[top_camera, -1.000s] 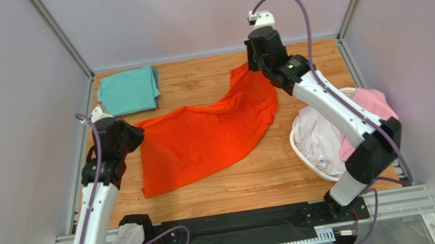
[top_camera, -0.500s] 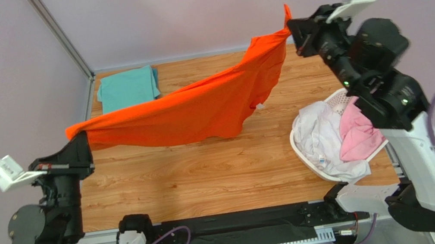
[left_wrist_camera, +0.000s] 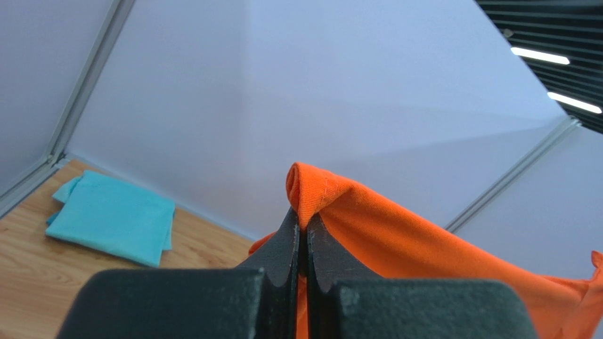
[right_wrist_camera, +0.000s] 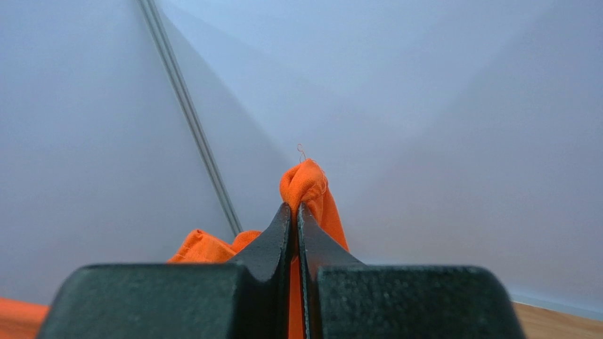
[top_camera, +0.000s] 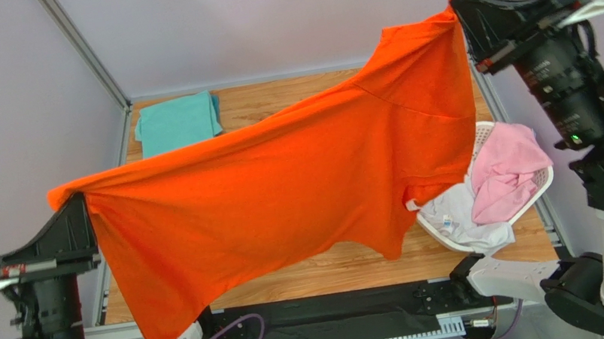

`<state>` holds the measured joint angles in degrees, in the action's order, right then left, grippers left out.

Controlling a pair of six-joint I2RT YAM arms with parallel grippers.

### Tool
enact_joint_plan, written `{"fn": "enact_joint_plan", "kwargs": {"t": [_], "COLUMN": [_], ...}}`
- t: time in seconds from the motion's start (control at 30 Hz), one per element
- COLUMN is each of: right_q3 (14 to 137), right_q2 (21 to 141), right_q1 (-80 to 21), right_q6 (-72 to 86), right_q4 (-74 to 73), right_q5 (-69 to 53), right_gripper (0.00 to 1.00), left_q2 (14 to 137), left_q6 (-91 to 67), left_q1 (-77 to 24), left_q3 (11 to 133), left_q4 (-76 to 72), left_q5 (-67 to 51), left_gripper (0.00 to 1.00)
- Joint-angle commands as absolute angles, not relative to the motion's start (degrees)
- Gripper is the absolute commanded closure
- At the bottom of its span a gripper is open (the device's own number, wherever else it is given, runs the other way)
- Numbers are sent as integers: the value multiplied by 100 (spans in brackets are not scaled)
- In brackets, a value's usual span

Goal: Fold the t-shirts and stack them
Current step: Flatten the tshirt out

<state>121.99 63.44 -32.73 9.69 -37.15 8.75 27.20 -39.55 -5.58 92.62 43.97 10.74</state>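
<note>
The orange-red t-shirt (top_camera: 299, 188) hangs stretched in the air between both arms, high above the table. My left gripper (top_camera: 76, 202) is shut on its far-left corner (left_wrist_camera: 318, 194), and my right gripper (top_camera: 458, 6) is shut on its far-right corner (right_wrist_camera: 306, 185). The cloth drapes down toward the table's near edge and hides much of the wood. A folded teal-green t-shirt (top_camera: 177, 124) lies flat at the far left corner, and it also shows as the teal-green t-shirt (left_wrist_camera: 113, 219) in the left wrist view. Pale pink (top_camera: 506, 169) and white (top_camera: 458, 213) t-shirts sit bunched in the basket.
A white perforated basket (top_camera: 507, 232) stands at the table's right edge. Metal frame posts (top_camera: 82, 50) and grey walls close in the table on three sides. The wooden tabletop (top_camera: 285, 99) shows at the back and the black rail (top_camera: 329, 315) along the front.
Both arms have swung up and outward, lifting the orange-red t-shirt from a sagging band near the table into a wide sheet held high. The grips have not changed.
</note>
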Motion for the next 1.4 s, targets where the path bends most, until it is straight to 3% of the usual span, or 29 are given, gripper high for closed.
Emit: {"fn": "enact_joint_plan", "kwargs": {"t": [0.0, 0.1, 0.27, 0.3, 0.33, 0.43, 0.47, 0.5, 0.53, 0.57, 0.6, 0.67, 0.7, 0.77, 0.9, 1.23, 1.37], "right_q3": [12103, 11630, 10489, 10320, 10153, 9853, 9870, 9922, 9992, 10106, 10308, 10476, 10511, 10486, 10152, 7842, 7129], "right_q2": [7065, 7582, 8576, 8761, 9189, 10155, 10395, 10702, 10966, 11439, 11635, 11986, 12032, 11980, 11481, 9783, 9484], "right_q1": [-3270, -3208, -2541, -2383, -2321, -2241, -2241, -2241, -2241, -2250, -2241, -2241, -2250, -2250, -2259, -2672, -2742], "right_q6": [466, 290, 615, 694, 842, 941, 923, 914, 931, 949, 967, 1037, 1089, 1177, 1475, 2354, 2698], "right_q4": [-3630, -3279, -2524, -2366, -2112, -1891, -1855, -1863, -1976, -2065, -2266, -2416, -2452, -2513, -2689, -2690, -2646], "right_q5": [1440, 1985, 1566, 1425, 1137, 783, 739, 703, 729, 712, 703, 738, 773, 800, 747, 598, 457], "right_gripper": [100, 100, 100, 100, 100, 100, 100, 94, 86, 70, 43, 32, 16, 0, 0, 0, 0], "left_q2": [3409, 3866, 5058, 5297, 5822, 6955, 7222, 7486, 7923, 8102, 8243, 8446, 8464, 8411, 8069, 6646, 6609], "left_q6": [-3814, -3902, -4157, -4183, -4157, -4175, -4157, -4166, -4157, -4157, -4149, -4096, -4078, -3982, -3850, -3858, -3885], "left_q1": [-554, -554, -545, -545, -493, -344, -299, -238, -220, -194, -167, -167, -176, -176, -176, -377, -668], "left_q3": [8948, 8465, 7323, 7173, 6928, 6715, 6715, 6758, 6794, 6837, 6907, 6908, 6891, 6856, 6497, 5204, 4966], "left_q4": [4570, 4579, 4333, 4220, 4140, 3964, 3946, 3972, 3981, 4086, 4130, 4122, 4113, 4113, 4061, 3428, 3358], "left_q5": [1449, 1932, 2687, 2733, 2725, 2602, 2471, 2426, 2391, 2251, 2198, 2119, 2109, 1987, 1566, 308, 141], "left_gripper": [100, 100, 100, 95, 87, 48, 9, 1, 0, 0, 0, 0, 0, 0, 0, 0, 0]}}
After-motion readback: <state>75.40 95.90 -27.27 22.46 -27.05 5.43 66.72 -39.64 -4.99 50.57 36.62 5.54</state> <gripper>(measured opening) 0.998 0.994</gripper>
